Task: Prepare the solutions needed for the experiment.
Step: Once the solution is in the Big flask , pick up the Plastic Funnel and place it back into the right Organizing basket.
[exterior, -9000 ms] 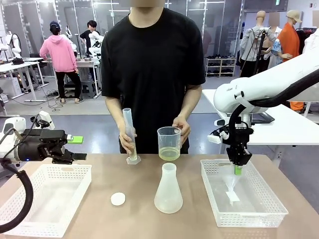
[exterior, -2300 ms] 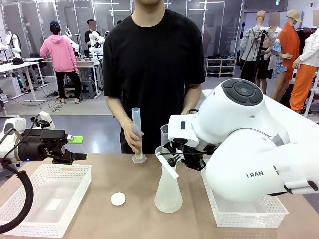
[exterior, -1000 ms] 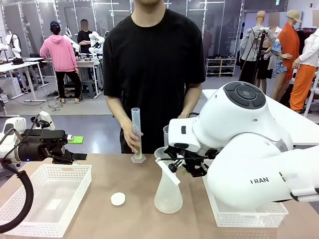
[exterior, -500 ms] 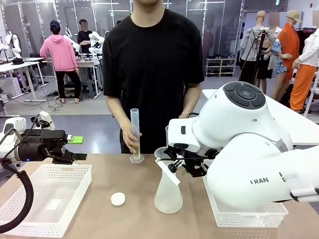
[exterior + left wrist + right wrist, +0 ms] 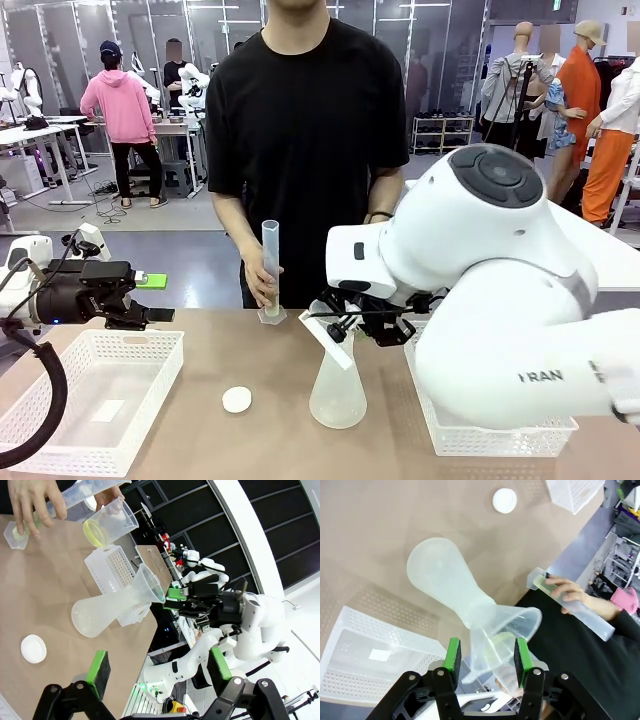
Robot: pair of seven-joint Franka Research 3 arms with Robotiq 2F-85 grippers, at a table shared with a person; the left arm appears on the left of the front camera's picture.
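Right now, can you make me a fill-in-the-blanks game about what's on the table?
1. The right gripper's jaws stand open around a clear ____ sitting in the neck of the flask.
2. The person's hand holds a tall measuring ____.
3. The small round disc beside the flask is ____.
4. The jaws of the left gripper stand ____.
Missing words: funnel, cylinder, white, open.

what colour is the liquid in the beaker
Pale yellow-green liquid, best seen in the left wrist view.

A laboratory set in an open work hall: a funnel (image 5: 512,622) sits between the jaws of the right gripper (image 5: 486,655) over a flask (image 5: 440,575), a measuring cylinder (image 5: 270,250) is held just beyond them, and far past them run glass walls (image 5: 440,50), work tables (image 5: 40,132) and shelves (image 5: 442,132).
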